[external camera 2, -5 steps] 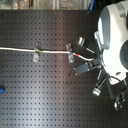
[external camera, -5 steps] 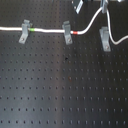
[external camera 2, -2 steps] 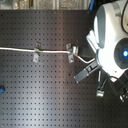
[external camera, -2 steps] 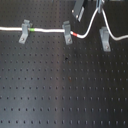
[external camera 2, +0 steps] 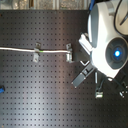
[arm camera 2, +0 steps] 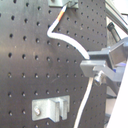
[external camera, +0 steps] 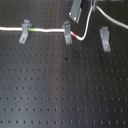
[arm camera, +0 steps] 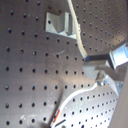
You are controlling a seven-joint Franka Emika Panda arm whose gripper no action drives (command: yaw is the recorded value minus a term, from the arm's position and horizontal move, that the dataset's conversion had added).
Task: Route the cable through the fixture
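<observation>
A: Gripper state?
B: Clamped on the cable. Both wrist views show the fingers pinching it, with the tail running on past them.
A: Key relation for your next move?
B: The empty clip is the target. In the first exterior view it stands to the first exterior view's right of the gripper and lower. The tail passes just beside it in both wrist views, not seated. You'd likely need the cord's axis lined up with the slot.
A: Farther out?
B: The red band sits just past the mid clip. The green band sits beside the far clip. The cable is threaded through both.
A: View differences?
B: In the second exterior view the arm hides the grip. Only the wrist views show it.
</observation>
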